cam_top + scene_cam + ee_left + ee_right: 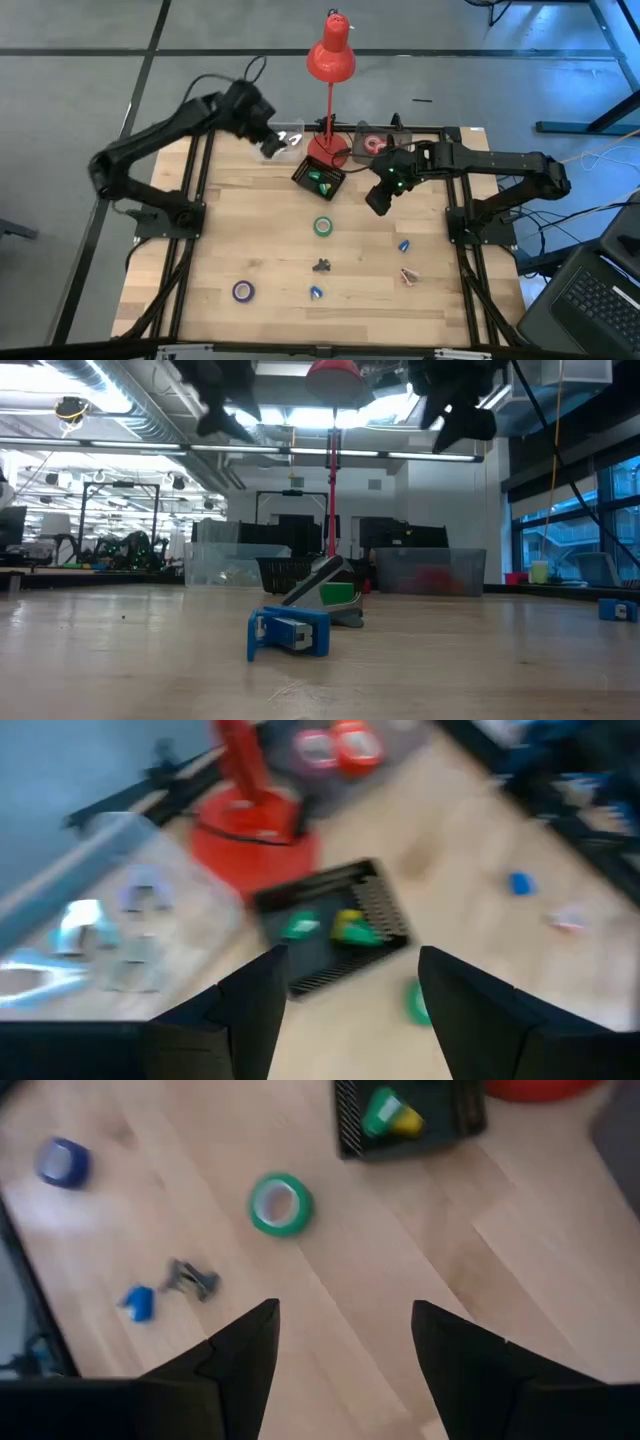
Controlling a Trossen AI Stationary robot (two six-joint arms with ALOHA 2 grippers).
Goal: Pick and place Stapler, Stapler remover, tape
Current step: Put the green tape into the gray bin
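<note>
My left gripper (272, 147) hangs open, with nothing between its fingers, above a clear box (288, 135) at the table's far edge, left of the red lamp's base (328, 152). My right gripper (378, 204) also hangs open and bare, high over the table right of a black mesh tray (320, 178). A green tape roll (323, 226) lies flat on the table at mid-table, also in the right wrist view (280, 1204). A purple-blue tape roll (243, 291) lies near the front left. The dark stapler remover (321, 265) rests between them. Red and pink tape rolls (335, 748) sit in a second clear box (375, 143).
The red lamp (330, 60) stands at the far middle, its pole between the two arms. The black tray (335, 925) holds small green and yellow pieces. Small blue pieces (316, 292) (404, 244) and a pale pink piece (408, 275) lie on the near half of the table.
</note>
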